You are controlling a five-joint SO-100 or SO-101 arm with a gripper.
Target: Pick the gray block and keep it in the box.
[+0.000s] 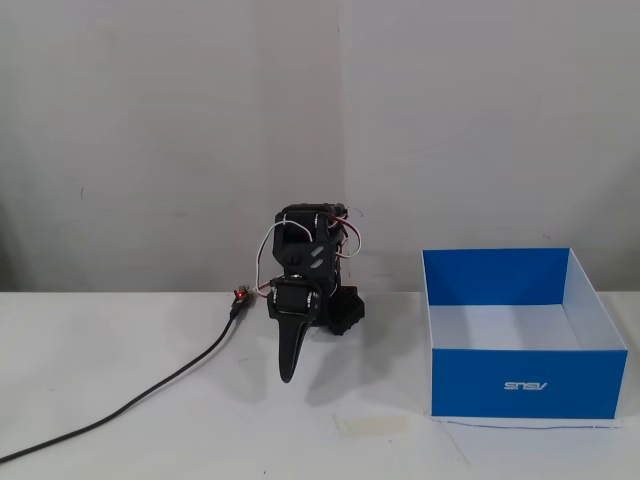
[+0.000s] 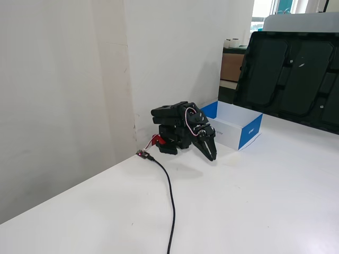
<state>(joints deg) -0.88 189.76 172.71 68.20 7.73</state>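
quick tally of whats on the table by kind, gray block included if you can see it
robot arm: 1
blue box: 1
black cable: 1
tape strip: 1
gray block: 0 visible in either fixed view
Total: 4

Around me a white table (image 2: 265,201) meets a plain pale wall (image 1: 180,130) with a vertical seam at twelve o'clock, while toward two o'clock a dark tray-like panel (image 2: 291,74) leans below a bright window (image 2: 262,8).
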